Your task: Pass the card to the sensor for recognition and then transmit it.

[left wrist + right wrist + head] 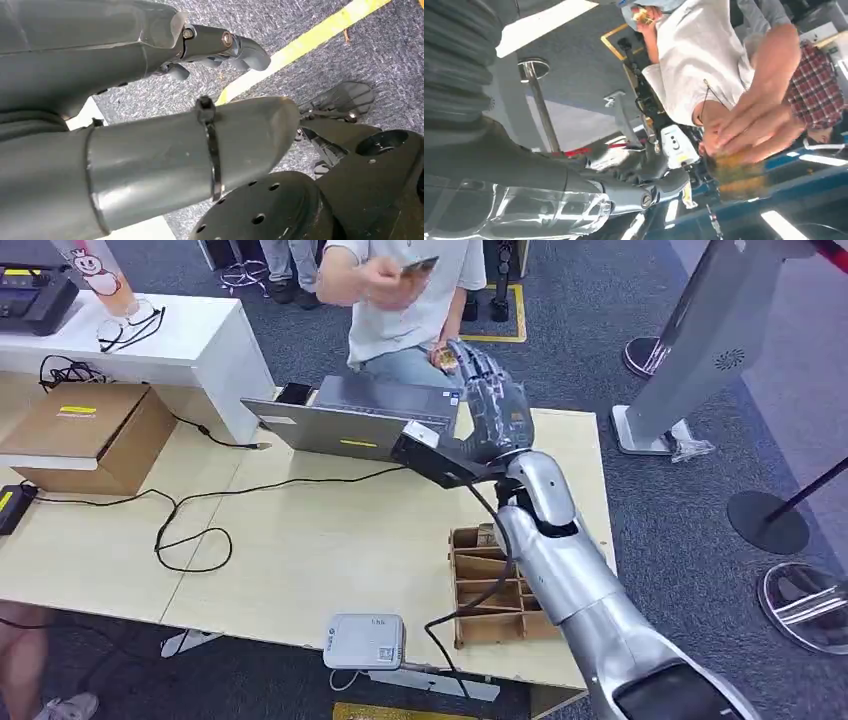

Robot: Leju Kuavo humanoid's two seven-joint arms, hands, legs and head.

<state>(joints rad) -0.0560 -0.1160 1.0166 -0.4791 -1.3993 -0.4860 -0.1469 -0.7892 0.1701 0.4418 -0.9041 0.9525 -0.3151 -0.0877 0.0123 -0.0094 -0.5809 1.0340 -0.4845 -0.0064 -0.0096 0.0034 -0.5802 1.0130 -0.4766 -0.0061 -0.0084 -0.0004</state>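
My right hand [492,405] is stretched out past the table's far edge toward a seated person in a white shirt [405,300]. Its fingers are spread and it holds nothing. The person's raised hand holds the card [420,265] up, away from my hand; the right wrist view shows that hand and card [736,172] blurred, beyond my bare fingers [649,187]. The white sensor box [365,641] sits at the table's near edge. My left hand [220,47] hangs over grey carpet, fingers loosely apart and holding nothing.
A grey laptop [360,418] stands at the table's far edge by my right wrist. A wooden card rack [490,590] lies under my right forearm. A cardboard box [90,430] and black cables [190,530] lie to the left. Stanchion bases [768,520] stand on the right.
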